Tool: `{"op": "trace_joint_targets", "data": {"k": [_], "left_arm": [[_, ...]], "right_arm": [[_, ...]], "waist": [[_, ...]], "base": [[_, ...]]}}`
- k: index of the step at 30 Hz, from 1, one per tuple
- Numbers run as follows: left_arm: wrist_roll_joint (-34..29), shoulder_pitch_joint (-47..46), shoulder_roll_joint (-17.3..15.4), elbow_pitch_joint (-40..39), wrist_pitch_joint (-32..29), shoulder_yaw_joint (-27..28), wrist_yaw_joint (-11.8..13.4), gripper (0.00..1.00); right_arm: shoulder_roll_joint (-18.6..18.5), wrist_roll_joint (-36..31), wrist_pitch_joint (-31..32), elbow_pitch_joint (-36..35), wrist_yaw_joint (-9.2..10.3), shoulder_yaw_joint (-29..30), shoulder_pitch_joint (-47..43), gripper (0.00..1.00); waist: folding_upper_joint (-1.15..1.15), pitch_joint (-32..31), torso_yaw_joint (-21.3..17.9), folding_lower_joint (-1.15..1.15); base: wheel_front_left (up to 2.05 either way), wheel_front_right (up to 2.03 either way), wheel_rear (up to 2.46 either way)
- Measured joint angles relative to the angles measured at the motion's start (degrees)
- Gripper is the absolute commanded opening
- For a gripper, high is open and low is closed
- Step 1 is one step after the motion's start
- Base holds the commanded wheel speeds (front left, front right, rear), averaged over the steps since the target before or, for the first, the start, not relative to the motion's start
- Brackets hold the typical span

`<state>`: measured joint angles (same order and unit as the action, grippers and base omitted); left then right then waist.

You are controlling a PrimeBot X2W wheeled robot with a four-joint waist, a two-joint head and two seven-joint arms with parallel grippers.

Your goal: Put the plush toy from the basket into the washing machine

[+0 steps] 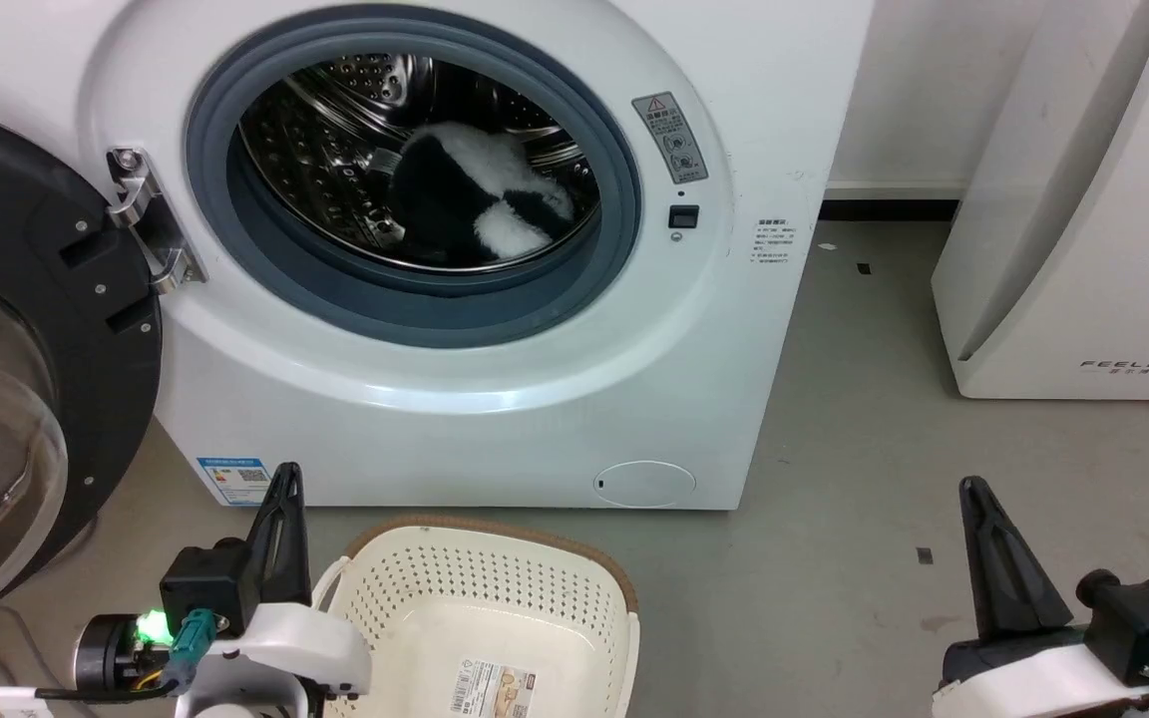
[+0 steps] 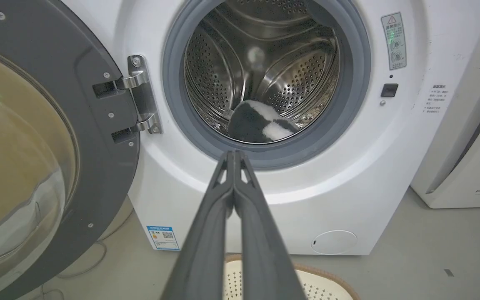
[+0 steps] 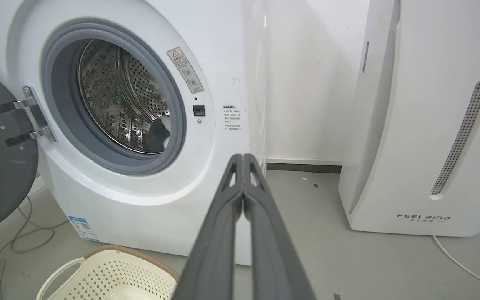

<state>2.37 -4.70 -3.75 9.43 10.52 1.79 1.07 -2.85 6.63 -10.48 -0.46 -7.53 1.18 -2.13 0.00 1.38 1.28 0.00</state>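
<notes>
Plush toy (image 1: 480,199) in washing machine (image 1: 495,399) drum; basket (image 1: 495,588) before machine

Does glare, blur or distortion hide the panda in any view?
Head view: plush toy clear, drum glinting behind it. Left wrist view: toy clear, door glass carries reflections, straight edges bow. Right wrist view: toy is a dim sliver behind the gasket.

Head view: we are looking down on the washing machine (image 1: 495,419), the basket (image 1: 480,578) nearest us.
Left wrist view: we are facing the drum (image 2: 265,62) squarely, low and near.
Right wrist view: we are looking from farther right, the white appliance (image 3: 423,125) at right.
Shared: we are seeing the washing machine front and basket rim throughout.
</notes>
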Motion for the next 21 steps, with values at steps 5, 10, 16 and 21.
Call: {"op": "trace_joint_targets", "data": {"k": [5, 10, 16, 21], "left_arm": [[-0.3, 0.1, 0.1, -0.5, -0.6, -0.1, 0.0, 0.0], [-0.3, 0.4, 0.2, -1.0, -1.2, -0.3, -0.1, 0.0], [-0.3, 0.7, 0.2, -1.6, -1.9, -0.4, -0.1, 0.0], [-0.4, 1.0, 0.3, -2.1, -2.5, -0.5, -0.2, 0.0]], "right_arm": [[0.0, -0.8, 0.6, 0.0, 0.0, 0.0, 0.0, 0.0], [0.0, -1.1, 1.2, 0.0, 0.0, -0.1, 0.0, 0.0], [0.0, -1.2, 1.8, 0.0, 0.0, -0.1, 0.1, 0.0], [0.0, -1.6, 2.4, 0.0, 0.0, -0.2, 0.1, 0.0]], "waist": [[0.0, -0.1, -0.1, 0.0], [0.0, -0.2, -0.1, 0.0], [0.0, -0.2, -0.2, 0.0], [0.0, -0.3, -0.3, 0.0]], "base": [[0.0, 0.0, 0.0], [0.0, 0.0, 0.0], [0.0, 0.0, 0.0], [0.0, 0.0, 0.0]]}}
